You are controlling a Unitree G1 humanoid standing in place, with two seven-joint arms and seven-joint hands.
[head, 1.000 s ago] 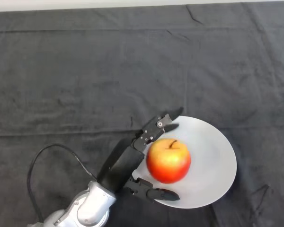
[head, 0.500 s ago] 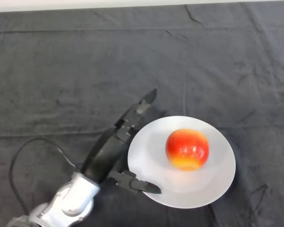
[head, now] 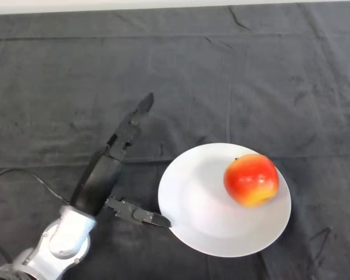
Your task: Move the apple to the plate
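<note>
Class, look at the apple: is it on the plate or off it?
On the plate. The apple rests on the right part of the white plate, and the open left hand is clear of both.

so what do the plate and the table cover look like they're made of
The plate looks like smooth white ceramic or hard plastic: an even, slightly glossy surface with soft shading in its shallow well; which of the two I can't tell. The dark cloth looks like a soft matte fabric, perhaps velvety or fleece-like: it has creases, fold lines and a brushed nap with no shine.
</note>
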